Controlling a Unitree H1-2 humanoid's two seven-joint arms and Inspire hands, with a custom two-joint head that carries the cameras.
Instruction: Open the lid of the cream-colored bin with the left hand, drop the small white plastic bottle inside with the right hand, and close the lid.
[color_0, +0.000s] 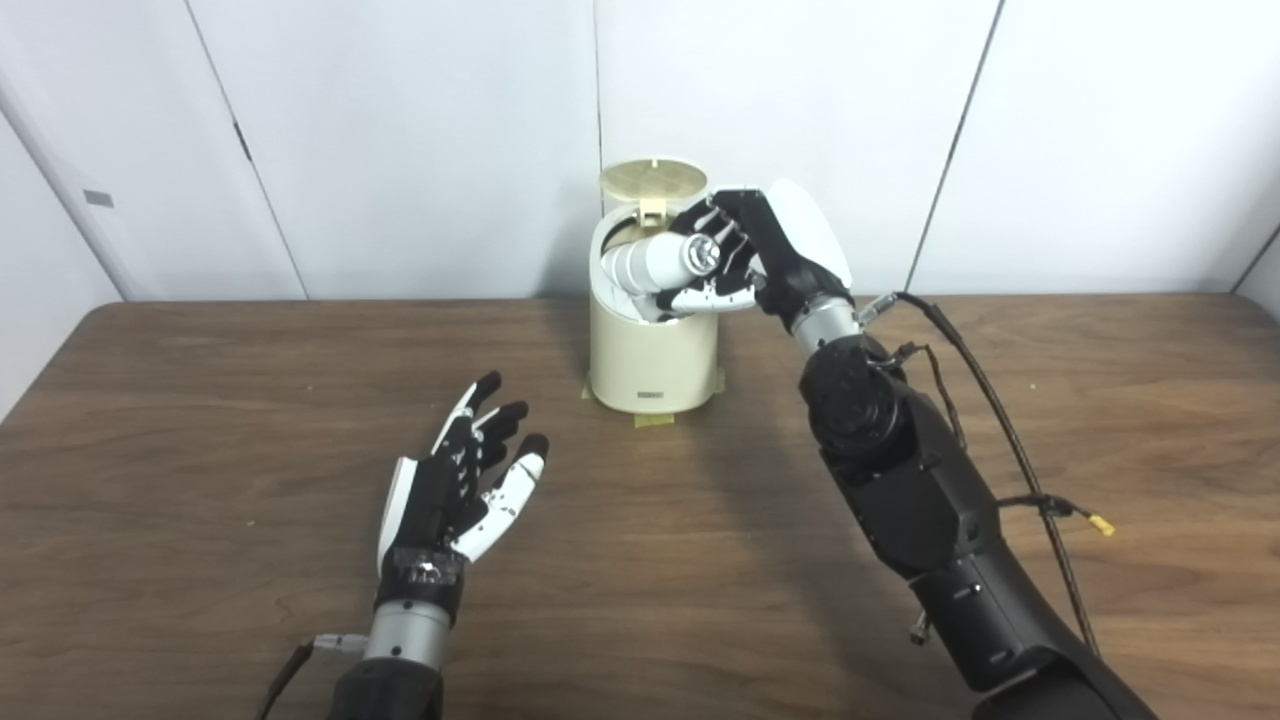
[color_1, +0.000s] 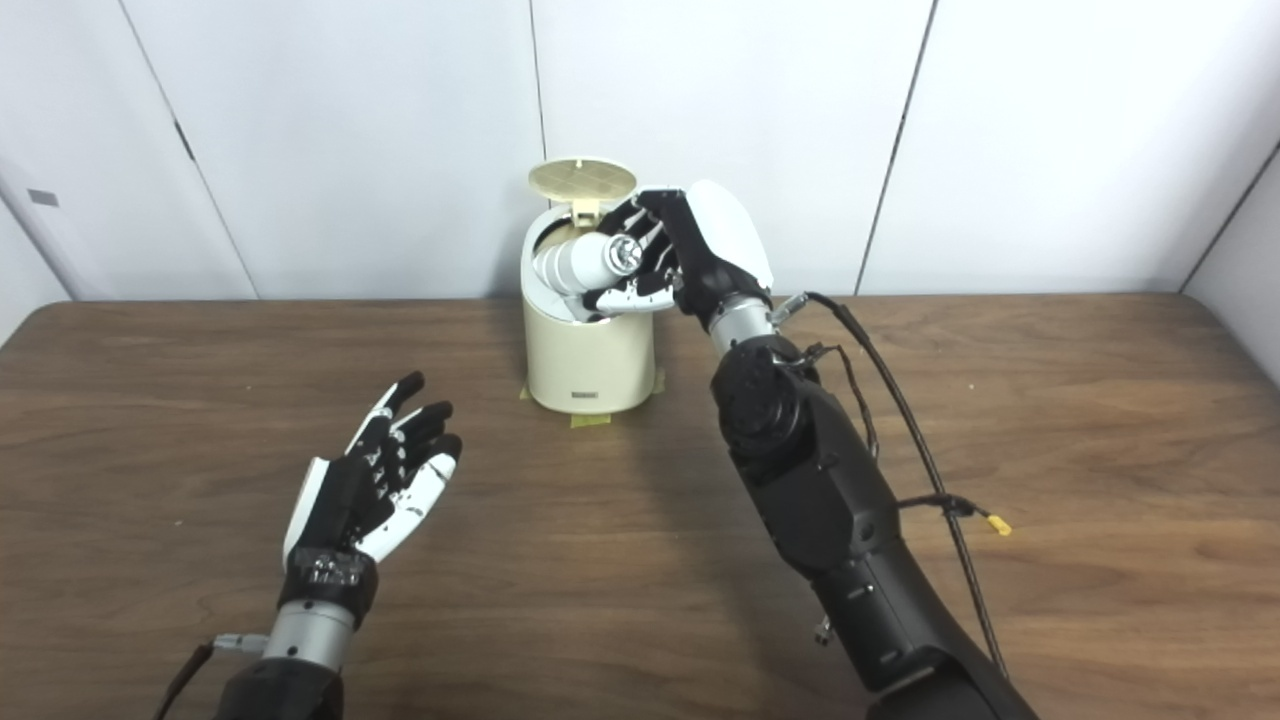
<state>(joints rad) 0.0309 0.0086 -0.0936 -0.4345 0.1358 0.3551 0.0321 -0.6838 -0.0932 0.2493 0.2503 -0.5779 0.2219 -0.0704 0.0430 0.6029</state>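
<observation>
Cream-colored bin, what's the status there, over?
Cream-colored bin lid up. Right hand shut on small white plastic bottle, tilted into the opening. Left hand open, clear of bin. Nothing blocking.

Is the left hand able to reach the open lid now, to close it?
Probably yes: the left hand is open, the table between it and the bin is bare, and the raised lid is uncovered.

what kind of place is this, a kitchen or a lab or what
Most likely a robot test lab, not a kitchen. A bare wooden table stands against plain white wall panels, and the cream-colored bin is fixed in place with tape, as for repeated trials.
</observation>
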